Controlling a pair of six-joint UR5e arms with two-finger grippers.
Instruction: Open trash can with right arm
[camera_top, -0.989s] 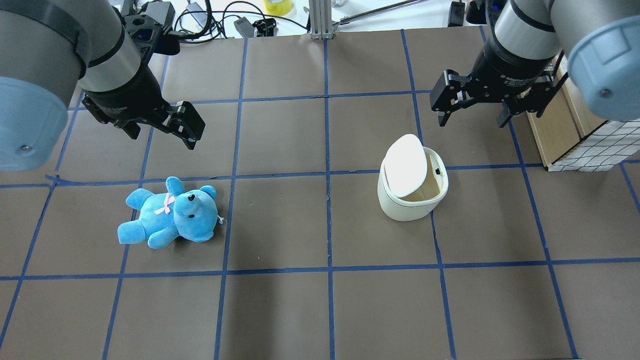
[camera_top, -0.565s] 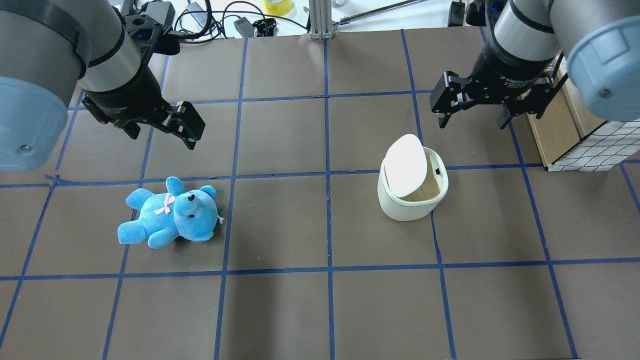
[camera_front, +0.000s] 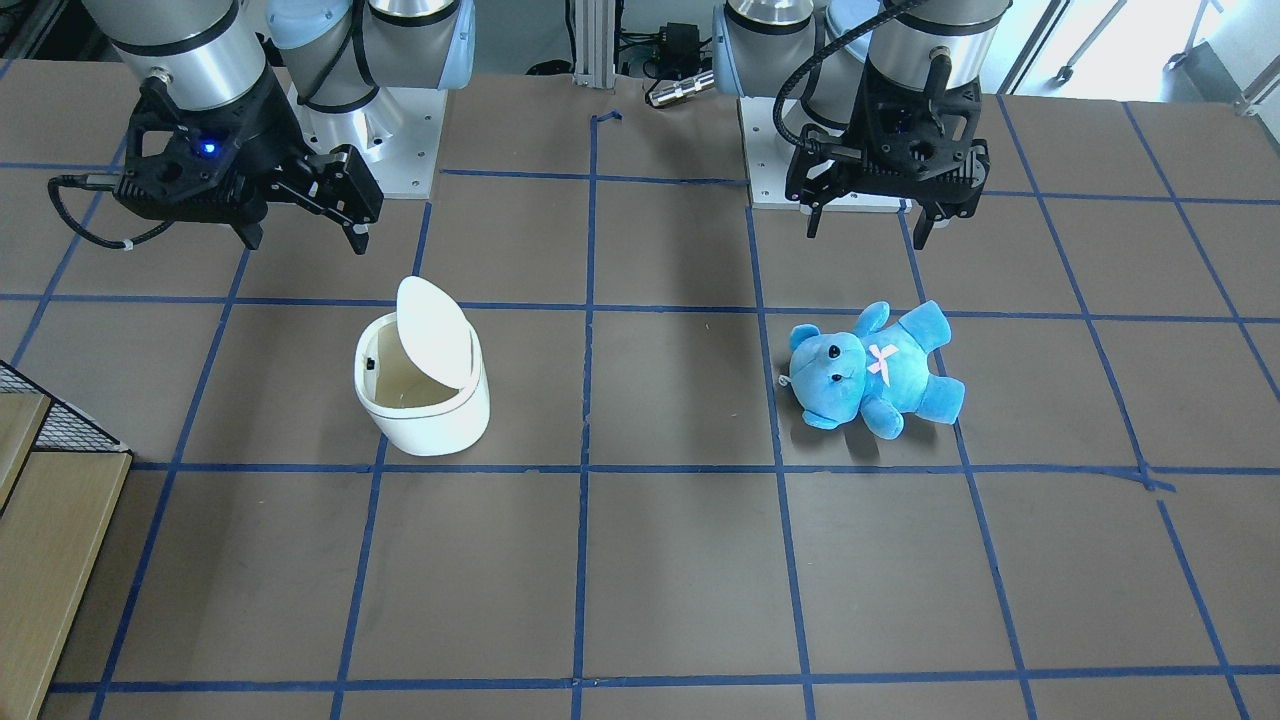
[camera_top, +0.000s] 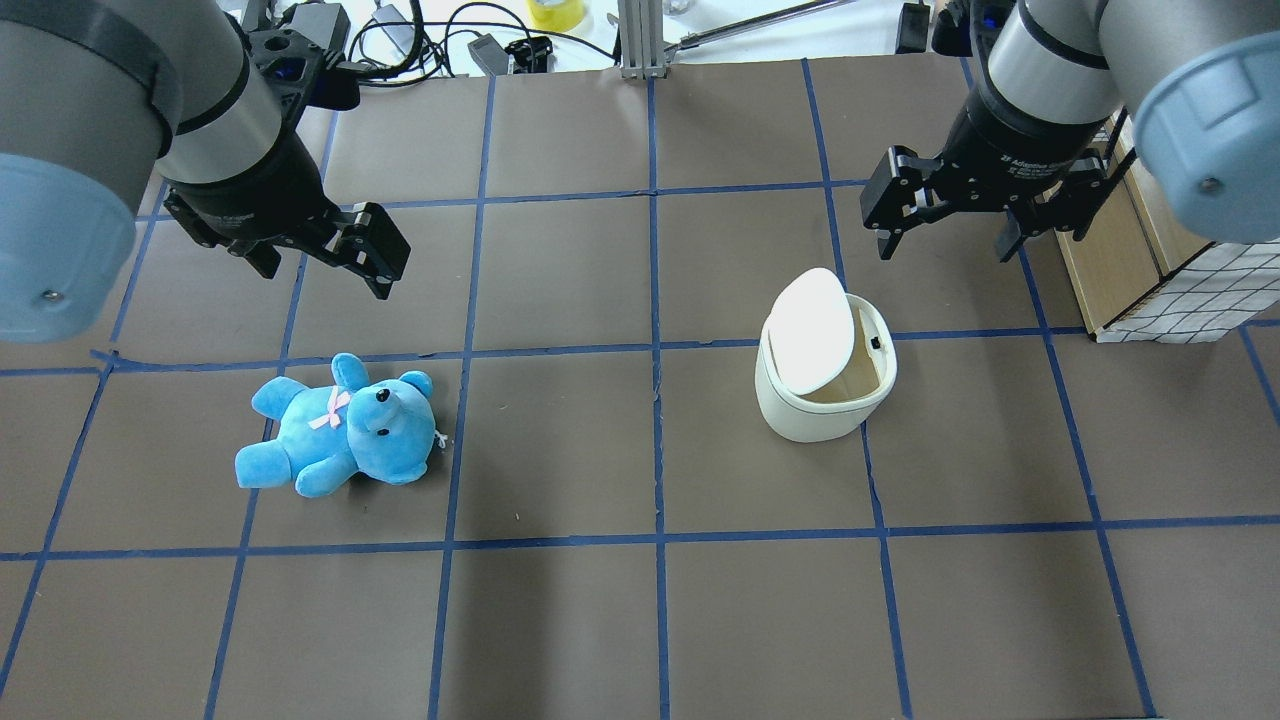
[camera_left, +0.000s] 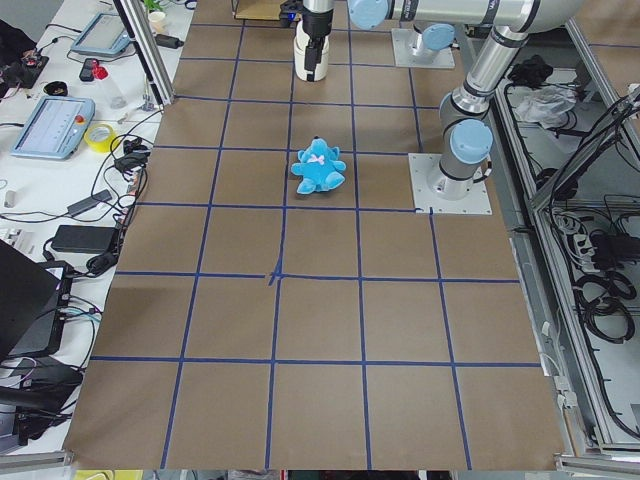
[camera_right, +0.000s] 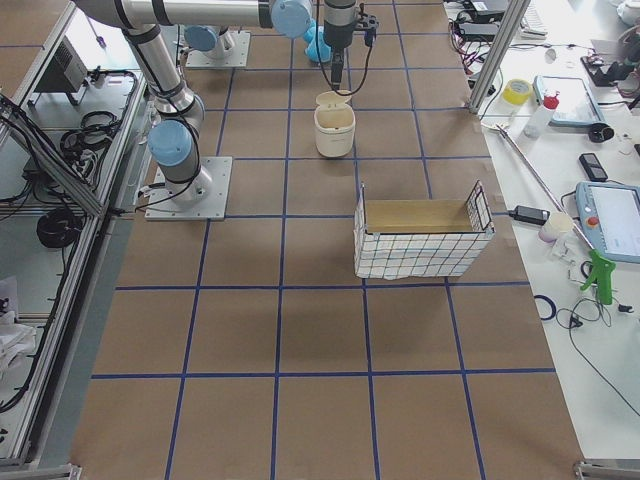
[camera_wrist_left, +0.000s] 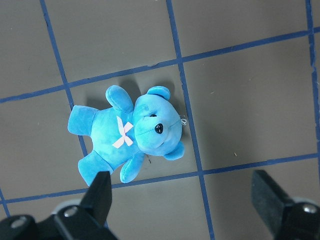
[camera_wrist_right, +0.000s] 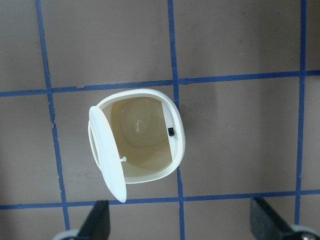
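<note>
The white trash can (camera_top: 822, 400) stands on the right half of the table with its lid (camera_top: 812, 330) flipped up, and its cream inside shows in the right wrist view (camera_wrist_right: 177, 145). It also shows in the front view (camera_front: 430, 415) and the right side view (camera_right: 334, 125). My right gripper (camera_top: 945, 240) hangs open and empty above and behind the can, apart from it; its blue light shows in the front view (camera_front: 303, 238). My left gripper (camera_top: 325, 275) is open and empty above the blue plush bear (camera_top: 340, 425).
A wire-mesh basket with a wooden box (camera_top: 1180, 280) stands at the table's right edge, close to my right arm. Cables and a yellow tape roll (camera_top: 556, 12) lie beyond the far edge. The bear lies in the left wrist view (camera_wrist_left: 130, 132) beyond the open fingers.
My right gripper has hardly moved, still open. The trash can, its raised lid, the bear and the left arm have not moved.
</note>
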